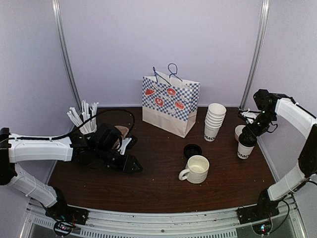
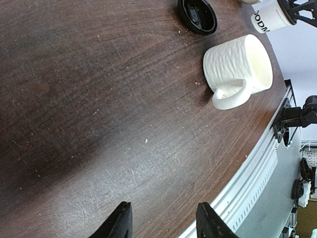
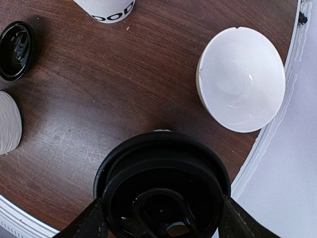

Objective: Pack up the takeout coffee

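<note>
So one checkered bag (image 1: 171, 106) sat at the back of the surface (image 1: 158, 191), plus one cup stack (image 1: 214, 121) and one mug (image 1: 195, 169). At the right edge, the right jaws gripped one white lidded cup (image 1: 244, 151) with black lettering. One lidless cup (image 3: 241, 79) stood beside it. One loose lid (image 1: 192, 150) lay near the mug. The left jaws hung apart, empty.

We see two white-shelled arms with black joints, the left arm (image 1: 39, 148) at nine o'clock, the right arm (image 1: 297, 116) at three. A thin black cable (image 1: 130, 115) arcs over the black left hand (image 2: 164, 223).
</note>
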`<state>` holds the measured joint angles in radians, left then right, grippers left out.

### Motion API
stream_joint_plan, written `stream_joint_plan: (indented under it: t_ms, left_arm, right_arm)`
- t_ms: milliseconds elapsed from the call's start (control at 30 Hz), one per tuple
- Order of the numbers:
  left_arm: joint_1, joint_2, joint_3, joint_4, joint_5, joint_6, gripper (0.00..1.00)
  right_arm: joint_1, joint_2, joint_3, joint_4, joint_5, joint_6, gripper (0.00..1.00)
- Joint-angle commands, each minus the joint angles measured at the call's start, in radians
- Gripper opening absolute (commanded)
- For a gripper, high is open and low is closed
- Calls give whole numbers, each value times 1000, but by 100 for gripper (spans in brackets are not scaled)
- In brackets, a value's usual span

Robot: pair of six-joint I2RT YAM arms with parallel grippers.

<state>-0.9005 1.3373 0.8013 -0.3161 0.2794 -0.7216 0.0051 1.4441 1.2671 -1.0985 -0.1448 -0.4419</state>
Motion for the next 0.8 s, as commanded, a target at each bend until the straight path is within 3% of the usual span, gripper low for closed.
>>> stream_joint_plan:
  t_ms: [0,500,600,767]
  left_arm:
    - [-3,6,48,15,16,32,47]
    - [-3,13,61,-2,18,55,49]
    - [-3,7,61,-5,12,59,49]
    - [-3,21,79,-11,12,73,51]
  right_arm:
    - [-30,-2,-41,29,-14,7,73]
    - [-33,-33,-30,18,-18,38,88]
    - [-33,-73,37,-29,-65,42,87]
    - [-30,-71,180,-31,-171,26,78]
